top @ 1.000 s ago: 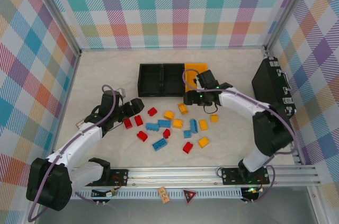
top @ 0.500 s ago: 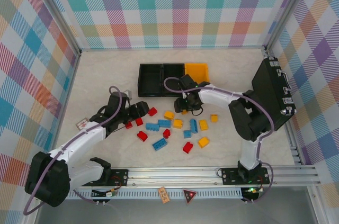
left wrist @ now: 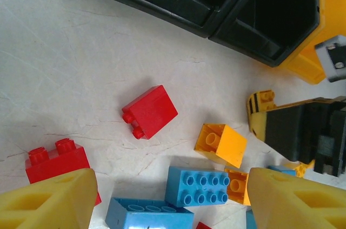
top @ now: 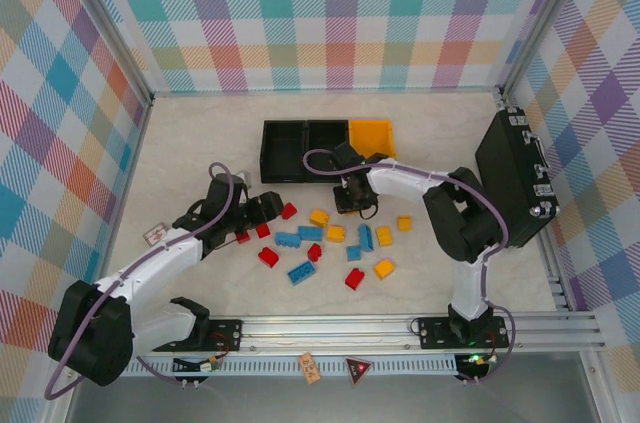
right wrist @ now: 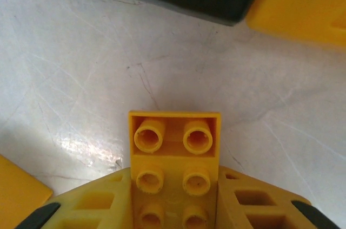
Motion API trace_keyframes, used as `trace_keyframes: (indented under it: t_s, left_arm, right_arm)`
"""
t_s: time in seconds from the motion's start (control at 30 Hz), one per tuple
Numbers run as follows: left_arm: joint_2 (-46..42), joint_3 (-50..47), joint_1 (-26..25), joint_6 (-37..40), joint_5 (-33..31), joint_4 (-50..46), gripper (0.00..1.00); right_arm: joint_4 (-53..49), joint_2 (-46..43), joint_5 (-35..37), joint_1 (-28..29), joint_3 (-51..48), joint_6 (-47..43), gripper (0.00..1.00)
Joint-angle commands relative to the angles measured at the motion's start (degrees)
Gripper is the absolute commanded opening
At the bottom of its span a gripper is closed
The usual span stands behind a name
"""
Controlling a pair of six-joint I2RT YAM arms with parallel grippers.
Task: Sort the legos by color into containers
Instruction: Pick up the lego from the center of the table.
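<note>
Yellow-orange plastic sits clenched in the right hand (right wrist: 174, 188): its two fingers press the sides of a yellow brick (right wrist: 174, 148), studs facing the wrist camera, over bare counter (right wrist: 81, 66) just in front of the containers. From above, that hand (top: 355, 205) is close to the near wall of the second of two black bins (top: 328, 150), which stand touching in a row with the yellow-orange bin (top: 372, 133) at the right end. The left hand (top: 268, 206) is released, its jaws spread wide above the left end of the scattered legos (top: 330, 243). In its wrist view a red brick (left wrist: 150, 111) lies on its side ahead of the fingers (left wrist: 48, 202), and a blue brick (left wrist: 197, 185) lies between them. Red, blue and yellow pieces lie loose on the counter between the arms. A large black case (top: 515, 168) stands at the right wall.
</note>
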Motion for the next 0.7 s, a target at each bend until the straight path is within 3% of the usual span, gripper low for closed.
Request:
trace_keyframes:
  t_s: [0.0,0.3,0.67]
  left_arm:
    - [1.2,0.7,-1.5,-0.4,1.1,1.6,0.74]
    - [6.1,5.7,-5.8,0.1,3.0,3.8,0.73]
    - [11.3,11.1,-10.5,0.8,2.6,4.1,0.72]
  right_arm:
    - [-2.6,-5.6,1.4,0.3,0.8,-0.4,0.31]
    - [-6.3,-8.7,1.3,-3.8,4.9,-0.1,0.31]
    - [-11.8,-0.5,3.0,-9.8,16.7,1.5,0.32]
